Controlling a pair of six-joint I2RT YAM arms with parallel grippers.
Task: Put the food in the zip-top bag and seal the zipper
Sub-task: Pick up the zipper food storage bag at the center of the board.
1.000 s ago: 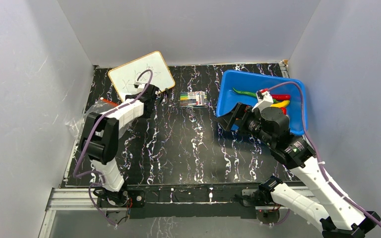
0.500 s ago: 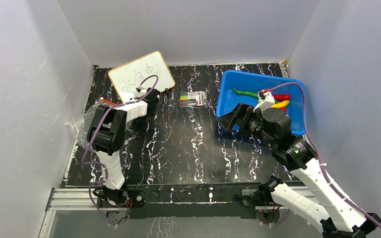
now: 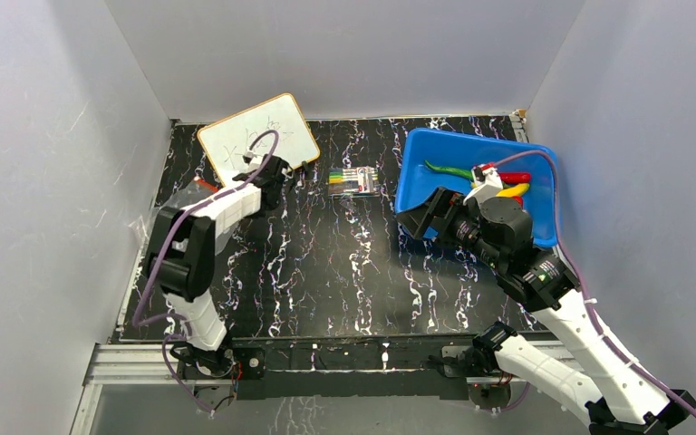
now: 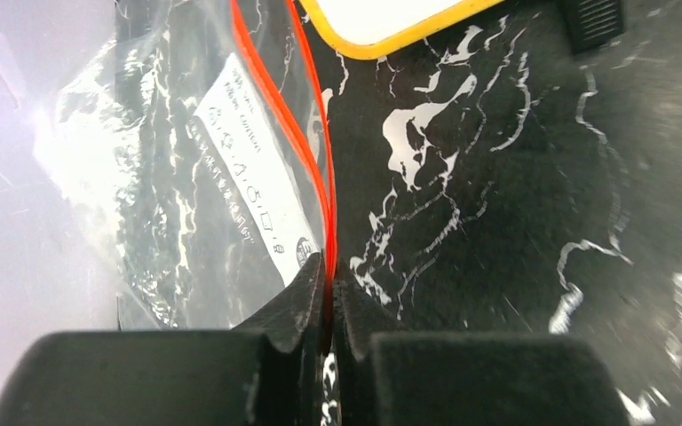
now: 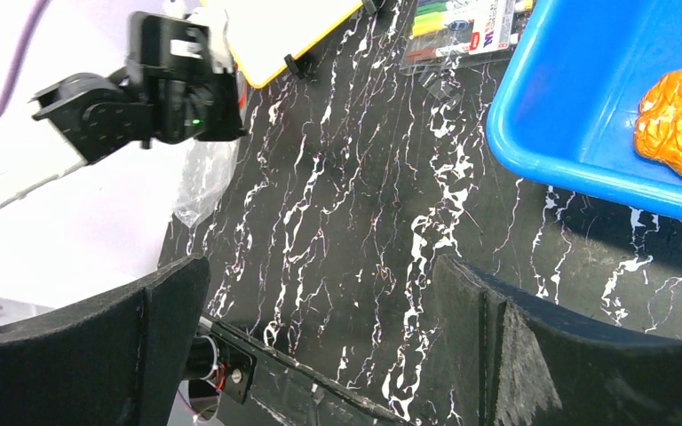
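1. Left wrist view shows the left gripper (image 4: 329,277) pinching the zipper (image 4: 295,133) of the zip-top bag (image 4: 186,177), its jaws pressed together on the orange-red strip. Beyond the pinch the two strips part, so the mouth looks unsealed.
2. That bag lies at the left edge of the table (image 3: 344,263), crumpled against the left wall, just beside the near-left corner of a whiteboard (image 3: 258,136). No food shows inside it (only a white printed label).
3. All the food (image 3: 494,181) that can be seen sits in the blue tub (image 3: 417,154) at the far right: a green pepper (image 3: 444,169), a red chili (image 3: 513,177), a yellow banana (image 3: 513,190) and an orange fruit (image 5: 679,124).
4. The right gripper (image 5: 320,306) is spread wide and holds nothing, hovering over the table just left of the tub.
5. Judged from this, the task is at an early stage: nothing is bagged yet, and all the loading and the sealing remain.
6. The surface is black with white marble veins. A pack of markers (image 3: 355,180) lies at the far side between whiteboard and tub. Plain pale grey walls close in the left, far and right sides.
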